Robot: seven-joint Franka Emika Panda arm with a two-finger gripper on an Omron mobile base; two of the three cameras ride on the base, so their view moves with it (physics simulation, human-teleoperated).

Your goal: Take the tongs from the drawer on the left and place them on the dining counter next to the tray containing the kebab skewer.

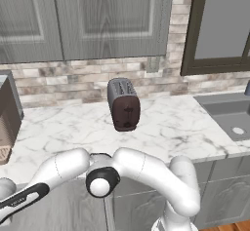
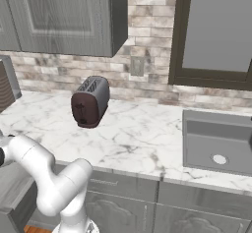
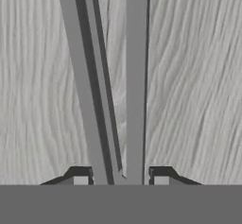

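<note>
In the hand view, the slim grey metal tongs (image 3: pixel 111 86) lie on the drawer's (image 3: pixel 198 76) grey wood-grain floor. Their two narrow arms run away from me and spread apart toward the top. My gripper (image 3: pixel 121 178) is open around the tongs near their joined end, one dark fingertip (image 3: pixel 80 178) on each side. In the left base view my arm bends down to the lower left over the open drawer (image 1: pixel 73 208). The drawer's corner (image 2: pixel 15 190) also appears at the lower left of the right base view. The dining counter, tray and kebab skewer are out of view.
A dark toaster (image 1: pixel 123 104) (image 2: pixel 90 101) stands on the marble worktop (image 1: pixel 166 127) against the brick wall. A grey sink (image 1: pixel 229 113) (image 2: pixel 219 141) is set in at the right. Grey wall cabinets (image 1: pixel 97 15) hang above. A brown appliance (image 1: pixel 7 123) stands at the far left.
</note>
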